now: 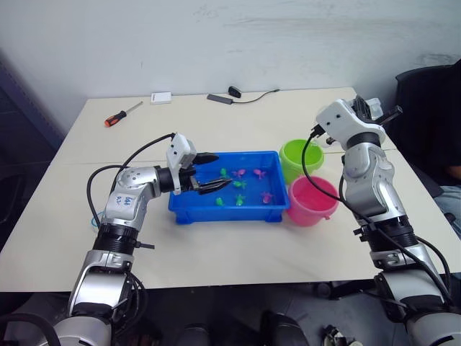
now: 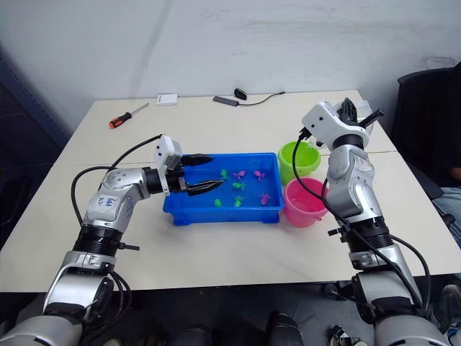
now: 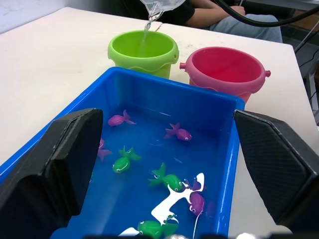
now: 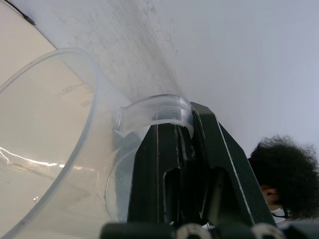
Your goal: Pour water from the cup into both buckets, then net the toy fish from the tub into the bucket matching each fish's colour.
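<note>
Clamped between the right gripper's (image 4: 169, 164) fingers by its handle, the cup (image 4: 55, 144), stiff, slick and water-heavy, pours into the green bucket (image 3: 143, 51); left gripper (image 3: 169, 169) gapes.

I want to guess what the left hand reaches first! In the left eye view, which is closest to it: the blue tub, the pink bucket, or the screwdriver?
1. Blue tub: the left hand hangs right over its near-left end.
2. Pink bucket: past the tub's far end, on the robot's right.
3. Screwdriver: away at the table's back-left corner.
</note>
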